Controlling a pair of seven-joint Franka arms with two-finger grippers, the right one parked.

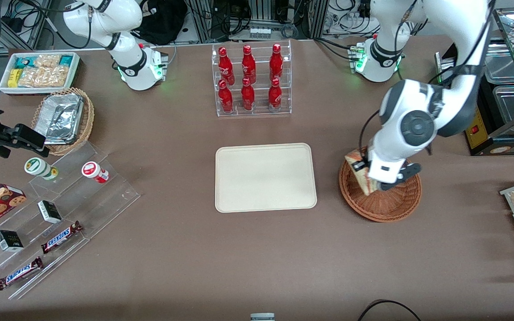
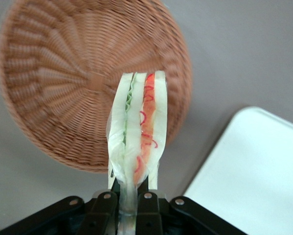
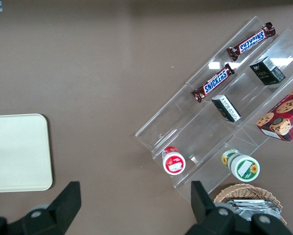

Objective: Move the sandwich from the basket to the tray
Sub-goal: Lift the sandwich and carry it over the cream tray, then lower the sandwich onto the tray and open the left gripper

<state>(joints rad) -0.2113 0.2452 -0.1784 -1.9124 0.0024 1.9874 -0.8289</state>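
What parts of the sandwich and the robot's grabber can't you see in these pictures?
- Front view: the gripper over the basket is mostly hidden by the arm's own wrist, and so is much of the sandwich.
- Left wrist view: the fingers shut on the sandwich are cut off by the picture's edge, and so is most of the tray.
- Right wrist view: neither sandwich nor the basket under it appears; part of the tray does.
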